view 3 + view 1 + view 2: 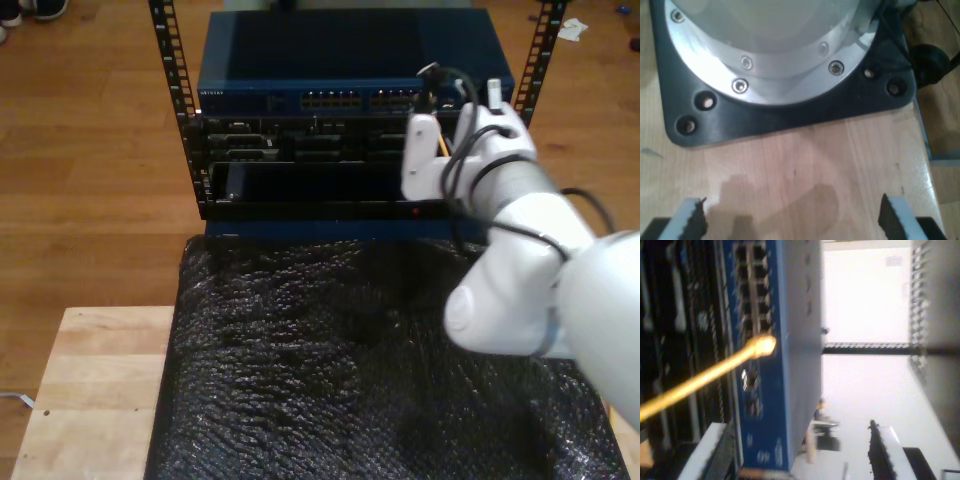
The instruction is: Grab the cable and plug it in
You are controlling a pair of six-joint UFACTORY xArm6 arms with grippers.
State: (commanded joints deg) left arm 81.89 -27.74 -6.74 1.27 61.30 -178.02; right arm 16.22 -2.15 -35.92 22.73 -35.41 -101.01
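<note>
Blue switch [340, 62] sits atop a black rack [300, 165], its front row of ports [360, 99] facing the camera. Perforated rack rails [172, 70] stand upright at either side. Black bubble wrap [330, 370] covers most of the wooden counter [90, 390], bare wood exposed at the exterior view's left. Wooden floor [90, 150] surrounds the rack. A black base plate [790, 112] rests on the counter, screw holes along its edge.

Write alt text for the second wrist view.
A yellow-orange cable runs up to the port rows of a blue network switch, its tip at a port. My second gripper has its toothed jaws apart around nothing, with blurred dark rack gear beside the switch.
</note>
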